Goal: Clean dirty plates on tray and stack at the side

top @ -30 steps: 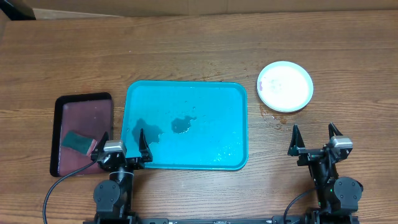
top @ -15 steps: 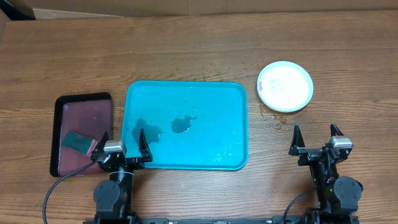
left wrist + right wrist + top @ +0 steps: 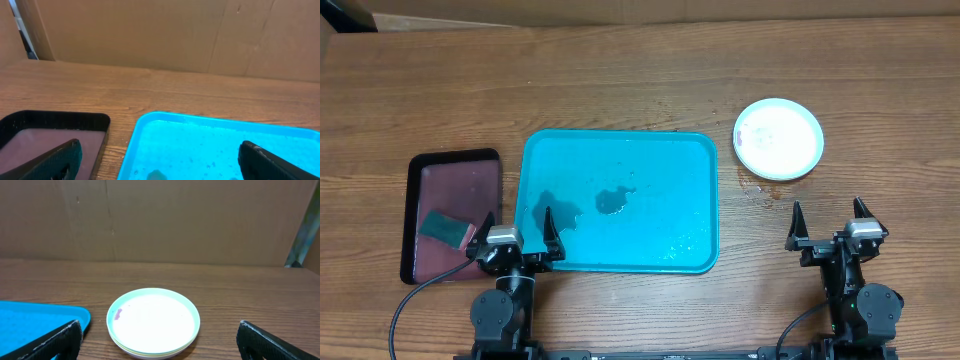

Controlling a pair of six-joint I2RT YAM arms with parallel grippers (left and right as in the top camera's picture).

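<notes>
Tabletop (image 3: 620, 80): turquoise tray (image 3: 655, 185), one plate stack (image 3: 778, 138)

Overhead downward, wrists low (tray (image 3: 660, 165) shared)

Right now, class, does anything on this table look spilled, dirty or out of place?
Yes. Puddles sit on the blue tray, dark drips spot the table beside the stacked plates, and the top plate has a reddish smear.
</notes>
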